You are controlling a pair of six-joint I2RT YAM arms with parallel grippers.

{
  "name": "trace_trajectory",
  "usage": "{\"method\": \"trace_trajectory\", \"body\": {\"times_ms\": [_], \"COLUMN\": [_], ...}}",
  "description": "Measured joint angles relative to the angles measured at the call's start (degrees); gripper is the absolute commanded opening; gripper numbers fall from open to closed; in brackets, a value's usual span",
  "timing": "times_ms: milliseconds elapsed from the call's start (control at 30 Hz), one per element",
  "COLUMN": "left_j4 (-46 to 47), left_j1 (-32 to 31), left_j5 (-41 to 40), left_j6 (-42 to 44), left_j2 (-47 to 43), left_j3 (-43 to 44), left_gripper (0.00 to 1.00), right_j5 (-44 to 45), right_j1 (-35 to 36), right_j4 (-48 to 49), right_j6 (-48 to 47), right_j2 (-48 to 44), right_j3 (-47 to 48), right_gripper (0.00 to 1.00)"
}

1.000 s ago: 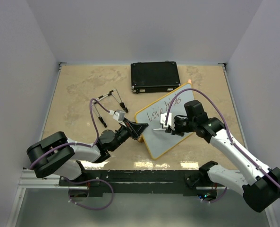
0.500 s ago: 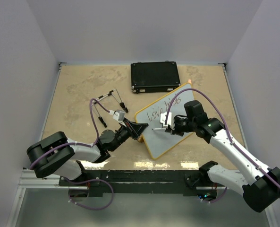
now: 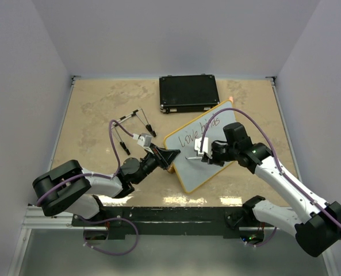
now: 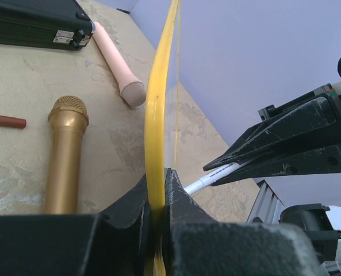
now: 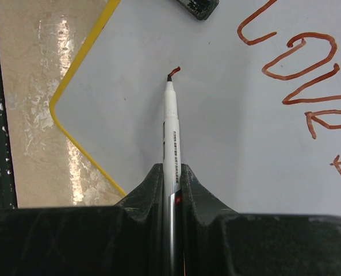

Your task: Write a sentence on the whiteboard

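The whiteboard (image 3: 200,171), pale with a yellow frame, lies tilted at the table's middle. My left gripper (image 3: 171,156) is shut on its left edge, and in the left wrist view the yellow frame (image 4: 158,115) runs upright out of the shut left gripper (image 4: 157,201). My right gripper (image 3: 200,150) hovers over the board, shut on a white marker (image 5: 171,121). The marker's tip rests at a short fresh stroke (image 5: 174,71) below the first line. The sentence (image 3: 200,131) reads "Love binds" in slanted cursive, reddish-brown in the right wrist view (image 5: 299,63).
A black case (image 3: 188,94) lies behind the board. A thin-legged metal stand with black feet lies to the left. Under the raised board edge the left wrist view shows a gold microphone (image 4: 64,155), a pink cylinder (image 4: 117,63) and a reddish stick (image 4: 3,121).
My right gripper and the marker have edged slightly lower. The left gripper and the board have stayed put.
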Motion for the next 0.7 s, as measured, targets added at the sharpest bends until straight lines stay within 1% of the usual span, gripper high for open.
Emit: {"method": "trace_trajectory", "body": {"times_ms": [700], "left_j4": [0.37], "left_j1": [-0.02], "left_j5": [0.02], "left_j6": [0.81], "left_j2": [0.04], "left_j3": [-0.09], "left_gripper": [0.00], "right_j5": [1.51], "right_j1": [0.11], "right_j4": [-2.12], "right_j6": [-1.07], "right_j2": [0.07], "right_j3": [-0.22], "right_gripper": [0.00]}}
